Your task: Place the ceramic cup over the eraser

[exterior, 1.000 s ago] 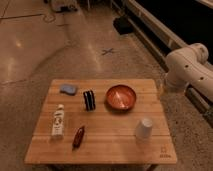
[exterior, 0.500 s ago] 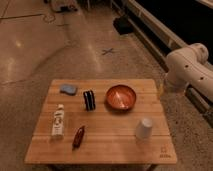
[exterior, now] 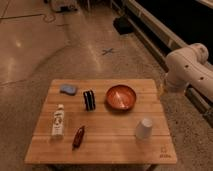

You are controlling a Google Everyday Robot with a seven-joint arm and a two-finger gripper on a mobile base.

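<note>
The ceramic cup is small, white and tapered. It stands upside down on the wooden table, near the right front. The eraser is a black block with pale stripes; it stands at the table's middle, left of the red bowl. The cup and the eraser are well apart. Only the white links of my arm show, beyond the table's right edge. The gripper is out of view.
A red bowl sits between the eraser and the cup, towards the back. A blue-grey pad lies at the back left. A white labelled bottle and a dark red oblong object lie at the front left.
</note>
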